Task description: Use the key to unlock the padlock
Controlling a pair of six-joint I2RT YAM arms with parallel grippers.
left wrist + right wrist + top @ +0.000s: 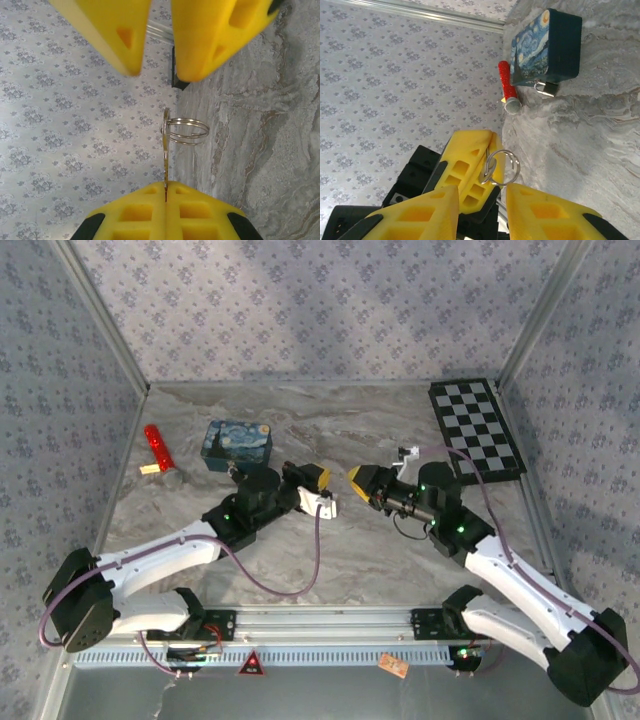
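Tim: When you look from the top, what is there?
Ana: The left gripper (322, 478) and the right gripper (358, 478) point at each other in the middle of the table (390, 565), tips near but apart. A blue box (237, 444) sits at the far left, with a red microphone (156, 445) left of it. A checked board (478, 430) lies at the far right. The key is too small to make out here.
Tim: What does the left wrist see?
Ana: The left gripper (165, 186) is clenched on the key (165, 155). The thin key sticks out of the pressed tips, and a wire ring (186, 131) hangs through its free end. Just past it is the right gripper (156, 70), its fingers spread, not touching the key.
Tim: And the right wrist?
Ana: The right gripper (482, 189) is partly open and grips nothing. Between its fingers and a bit beyond is the left gripper (479, 159), pinching the key (485, 173), with the ring (502, 168) at the tips. Well apart from both, off to the left, the padlock (546, 88) lies on the table (580, 150) at the near side of the box (547, 45). I cannot tell if it touches the box. The microphone (507, 87) lies left of the padlock.
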